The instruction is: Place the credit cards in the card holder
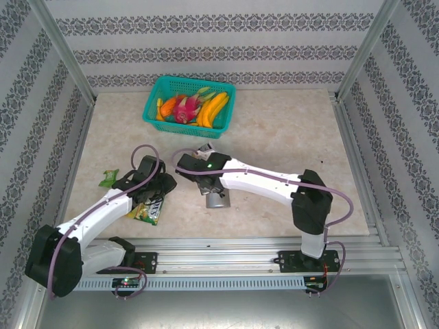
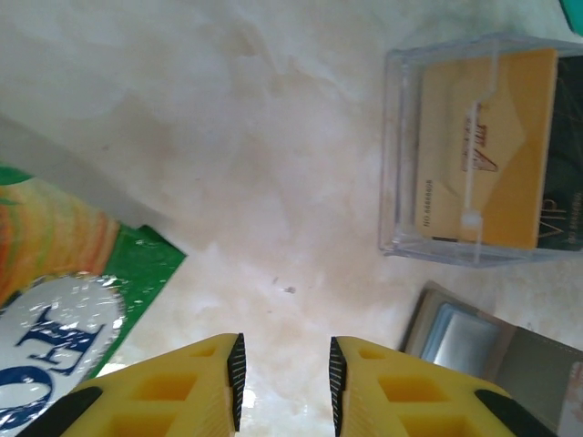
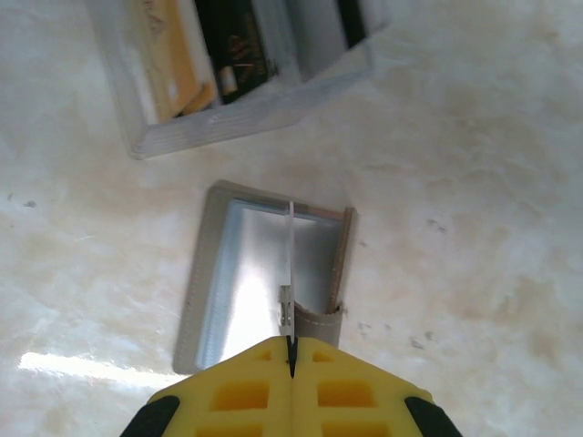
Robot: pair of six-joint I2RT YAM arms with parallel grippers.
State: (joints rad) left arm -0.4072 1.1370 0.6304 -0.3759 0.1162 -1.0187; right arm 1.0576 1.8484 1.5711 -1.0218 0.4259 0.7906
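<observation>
The grey card holder (image 3: 214,273) lies open and flat on the table, also seen in the top view (image 1: 219,200) and at the lower right of the left wrist view (image 2: 455,332). My right gripper (image 3: 291,341) is shut on a thin white credit card (image 3: 291,264), held on edge just above the holder's inner panel. More credit cards, a tan-orange one (image 2: 487,146) and dark ones (image 3: 232,45), stand in a clear open-top box (image 2: 401,155) beyond the holder. My left gripper (image 2: 285,350) hangs open over bare table, left of the holder, with nothing between its fingers.
A green-yellow snack packet (image 2: 64,282) lies left of my left gripper, seen too from above (image 1: 147,212). A teal basket of toy fruit (image 1: 190,103) stands at the back. A small green scrap (image 1: 108,178) lies at the left. Patterned walls enclose the table.
</observation>
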